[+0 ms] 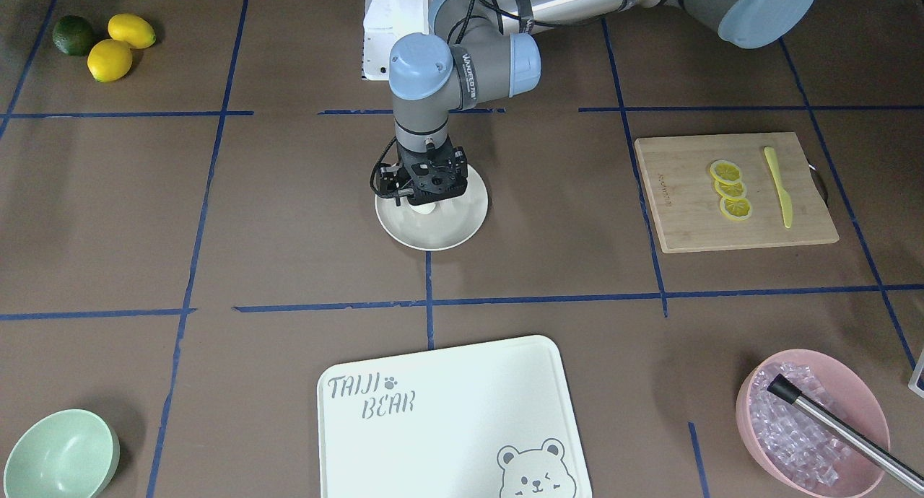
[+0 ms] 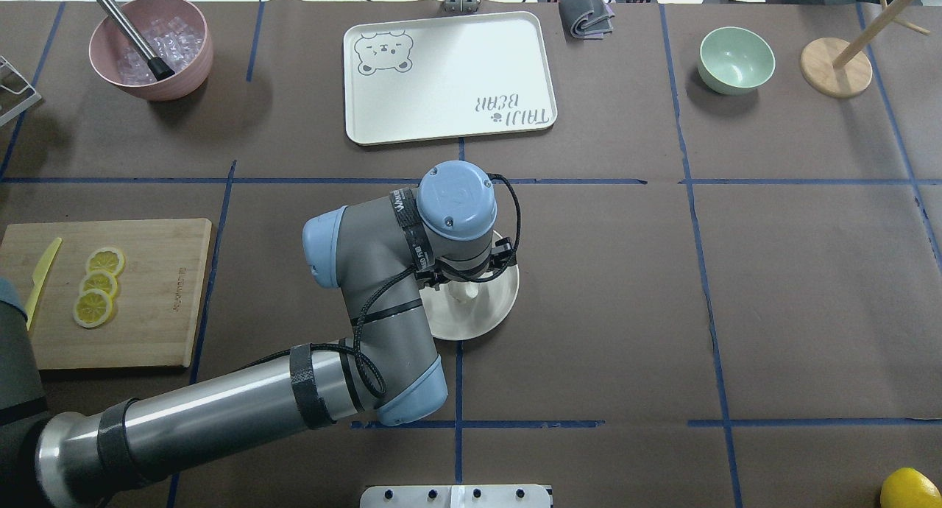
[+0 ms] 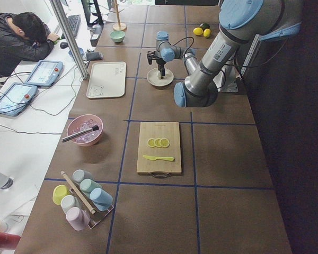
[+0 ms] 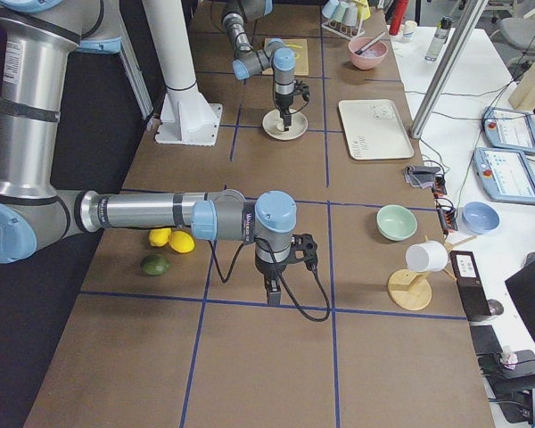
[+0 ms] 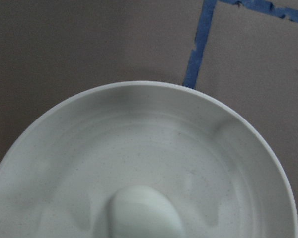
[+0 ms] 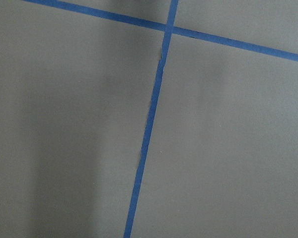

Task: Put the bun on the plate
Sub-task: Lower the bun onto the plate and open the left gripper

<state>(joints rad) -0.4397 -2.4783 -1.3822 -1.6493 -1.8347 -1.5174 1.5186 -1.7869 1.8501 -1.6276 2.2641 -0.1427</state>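
The round cream-white plate (image 1: 462, 220) sits at the table's middle. The small white bun (image 1: 426, 208) lies on it, and in the left wrist view the bun (image 5: 144, 213) rests near the middle of the plate (image 5: 139, 129). My left gripper (image 1: 424, 195) points straight down right over the bun, and its own body hides its fingers, so I cannot tell whether it is open or shut. From overhead, the bun (image 2: 465, 293) peeks out under the wrist. My right gripper (image 4: 274, 290) shows only in the exterior right view, low over bare table, and its state cannot be told.
A wooden cutting board (image 1: 736, 193) holds three lemon slices (image 1: 729, 189) and a yellow knife (image 1: 778, 186). A bear-printed tray (image 1: 451, 418), a mint-green bowl (image 1: 61, 455), a pink bowl of ice (image 1: 812, 418) and whole lemons with a lime (image 1: 108, 43) stand around the edges.
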